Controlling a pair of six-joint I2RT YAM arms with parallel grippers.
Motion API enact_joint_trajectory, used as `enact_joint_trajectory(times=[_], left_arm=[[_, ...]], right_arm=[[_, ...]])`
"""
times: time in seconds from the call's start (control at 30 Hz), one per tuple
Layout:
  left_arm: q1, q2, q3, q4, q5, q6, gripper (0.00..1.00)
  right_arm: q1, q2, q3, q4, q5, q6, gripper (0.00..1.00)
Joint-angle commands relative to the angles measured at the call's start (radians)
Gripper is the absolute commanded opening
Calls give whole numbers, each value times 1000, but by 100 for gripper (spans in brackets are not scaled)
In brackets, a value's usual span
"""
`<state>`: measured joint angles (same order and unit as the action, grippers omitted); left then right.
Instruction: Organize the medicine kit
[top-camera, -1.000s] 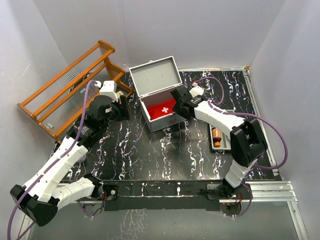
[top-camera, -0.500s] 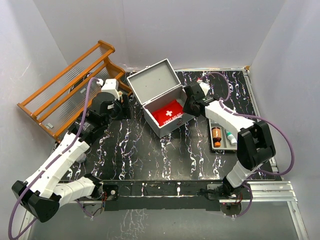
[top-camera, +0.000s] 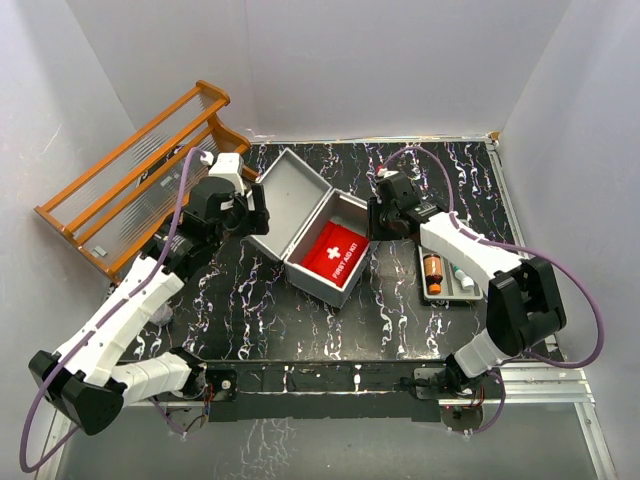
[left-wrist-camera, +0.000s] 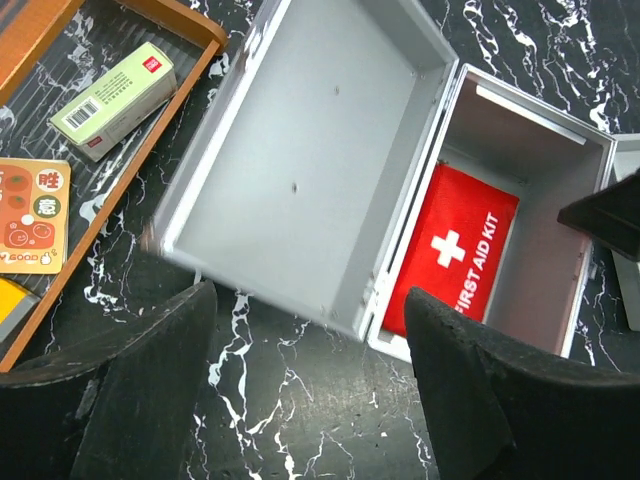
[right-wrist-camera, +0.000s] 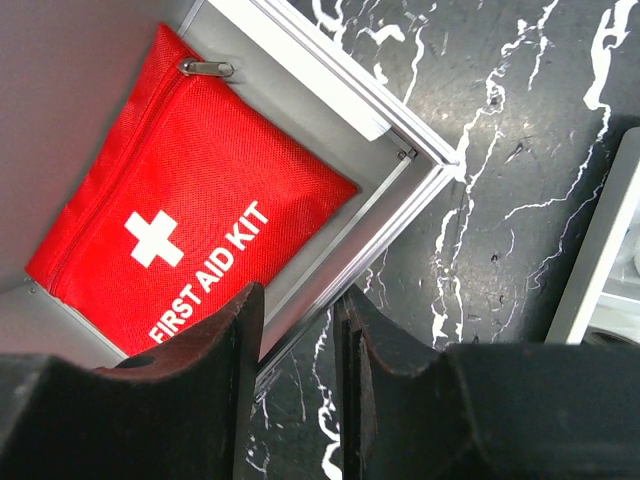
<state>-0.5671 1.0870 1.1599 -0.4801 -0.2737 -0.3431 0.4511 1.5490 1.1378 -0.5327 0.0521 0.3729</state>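
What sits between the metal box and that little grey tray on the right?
In the top view, the right tool hangs there, by the medicine kit; toward the divided tray it is bare black tabletop.

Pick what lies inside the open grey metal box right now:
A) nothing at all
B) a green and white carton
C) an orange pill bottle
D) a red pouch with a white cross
D: the medicine kit stands open with a red pouch marked with a white cross and "FIRST AID KIT" lying on its floor, seen in both wrist views too.
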Motion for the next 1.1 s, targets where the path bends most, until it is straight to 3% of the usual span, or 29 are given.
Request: enact_joint_trajectory(times=[0.0, 0.13, 0.3, 0.4, 0.57, 0.67, 0.87, 1.07], left_arm=[[-4, 30, 70, -42, -25, 35, 76], [-4, 49, 85, -50, -29, 41, 80], [-3, 57, 88, -58, -44, 45, 82], [-2, 51, 84, -62, -59, 35, 83], [3, 30, 49, -41, -67, 26, 83], [4, 11, 2, -13, -126, 24, 83], [13, -38, -67, 27, -177, 31, 84], [16, -38, -79, 29, -161, 17, 84]], right_arm=[[13, -41, -47, -67, -94, -169, 15], [13, -63, -27, -70, -89, -152, 21], [13, -72, 30, -111, -87, -88, 37], [14, -89, 53, -150, -27, -54, 41], [14, -191, 62, -126, 82, 59, 55], [13, -274, -4, -58, 141, 122, 57], [1, -442, -129, -43, 450, 217, 58], [-131, -429, -188, -128, 494, 245, 45]])
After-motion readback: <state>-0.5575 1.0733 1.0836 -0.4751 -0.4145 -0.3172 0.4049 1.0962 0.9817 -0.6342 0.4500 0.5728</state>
